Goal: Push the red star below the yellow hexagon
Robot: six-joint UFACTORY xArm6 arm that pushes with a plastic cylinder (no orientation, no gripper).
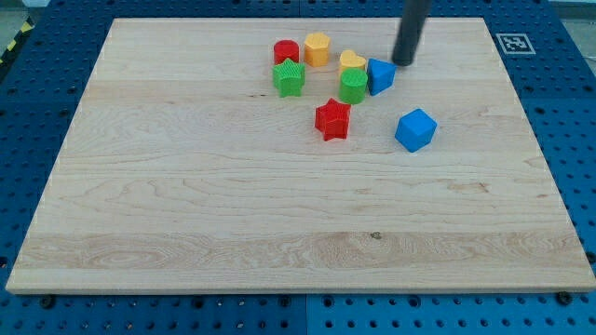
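Note:
The red star point(332, 120) lies on the wooden board point(186, 186), a little above the board's middle. The yellow hexagon point(317, 48) stands near the view's top, up and slightly left of the star. My tip point(403, 61) is at the view's top right of the cluster, just right of and above a blue triangular block point(380, 75). The tip touches no block. It is well up and to the right of the red star.
A red cylinder point(286, 52) stands left of the yellow hexagon, a green star point(290, 79) below it. A yellow heart point(352, 61) and a green cylinder point(353, 87) sit left of the blue triangular block. A blue cube point(415, 129) lies right of the red star.

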